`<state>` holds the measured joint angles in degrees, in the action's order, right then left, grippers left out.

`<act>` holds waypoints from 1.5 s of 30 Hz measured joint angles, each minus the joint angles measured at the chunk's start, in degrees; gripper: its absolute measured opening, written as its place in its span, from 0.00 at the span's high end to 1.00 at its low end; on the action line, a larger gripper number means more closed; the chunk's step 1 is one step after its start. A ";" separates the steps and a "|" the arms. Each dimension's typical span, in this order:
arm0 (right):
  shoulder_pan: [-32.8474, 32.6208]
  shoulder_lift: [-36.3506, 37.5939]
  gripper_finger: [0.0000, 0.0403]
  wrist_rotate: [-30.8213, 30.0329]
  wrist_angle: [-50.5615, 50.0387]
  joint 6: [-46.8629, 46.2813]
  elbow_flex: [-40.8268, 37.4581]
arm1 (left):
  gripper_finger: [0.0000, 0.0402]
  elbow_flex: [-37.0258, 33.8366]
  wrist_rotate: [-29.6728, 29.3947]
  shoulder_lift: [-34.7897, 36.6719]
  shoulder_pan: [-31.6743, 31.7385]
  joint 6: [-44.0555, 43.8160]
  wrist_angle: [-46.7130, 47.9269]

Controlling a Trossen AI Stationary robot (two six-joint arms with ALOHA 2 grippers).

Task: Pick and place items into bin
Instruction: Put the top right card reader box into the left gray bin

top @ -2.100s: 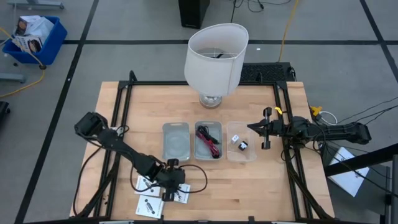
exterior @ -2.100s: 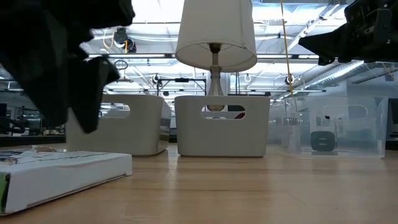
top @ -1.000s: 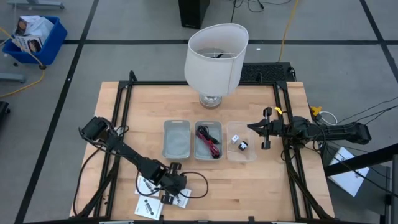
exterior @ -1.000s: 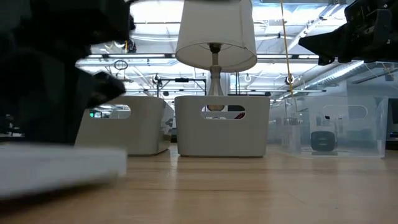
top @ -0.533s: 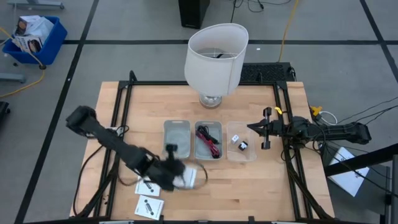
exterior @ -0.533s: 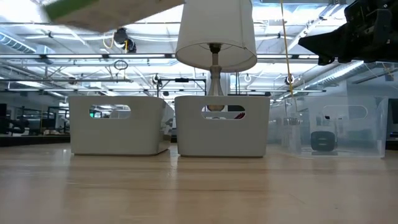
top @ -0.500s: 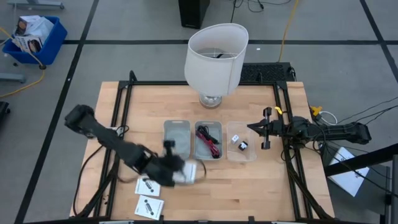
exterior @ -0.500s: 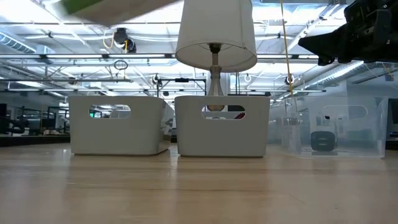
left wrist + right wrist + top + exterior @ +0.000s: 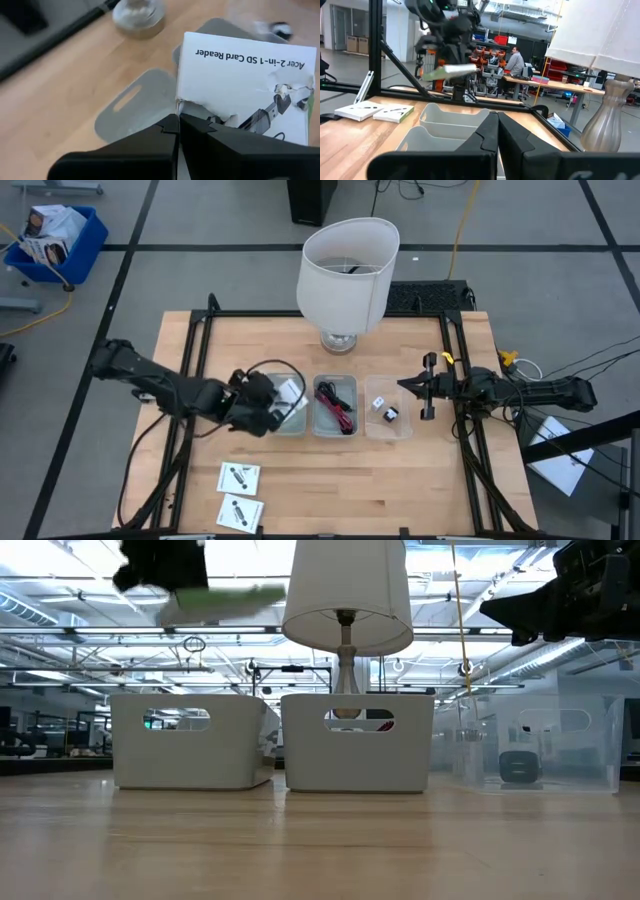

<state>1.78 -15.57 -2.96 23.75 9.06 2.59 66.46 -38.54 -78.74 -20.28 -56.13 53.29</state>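
My left gripper is shut on a small white square packet, printed "Acer 2-in-1 SD Card Reader", above the left grey bin. Two more white packets lie flat on the table near its front edge. The red and black cables lie in the middle bin. The tiny white-and-black block lies in the clear right bin. My right gripper is shut and empty, just right of the clear bin. My left gripper pinches the packet at one edge between its two fingers, next to a torn patch on the packet's face. The fingers come from the table's left. The packet sticks out past them about level, lifted clear above the left bin.
A big white lampshade on a lamp base stands at the table's far middle, behind the three bins. A black frame runs along the table's edges. Bare wood lies in front of the bins.
My left gripper has risen from the near edge of the table with one packet and has swung toward the far edge and the right, to above the left bin. The packet is lifted clear; the other two packets have stayed on the table.
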 joint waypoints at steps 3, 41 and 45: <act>0.01 0.00 1.00 0.00 -0.02 0.04 -0.01 | 0.98 -3.20 1.82 -0.04 2.77 -6.36 -0.01; 0.02 -0.09 1.00 0.02 -0.01 1.07 0.00 | 0.99 -12.33 15.64 -4.86 9.33 -26.74 -6.32; 0.02 -0.21 1.00 0.03 0.03 1.07 -0.02 | 0.99 -12.22 15.54 -5.58 9.41 -26.22 -6.49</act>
<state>1.80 -15.78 -2.93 23.77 10.13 2.57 54.24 -23.00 -84.32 -10.87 -82.35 46.80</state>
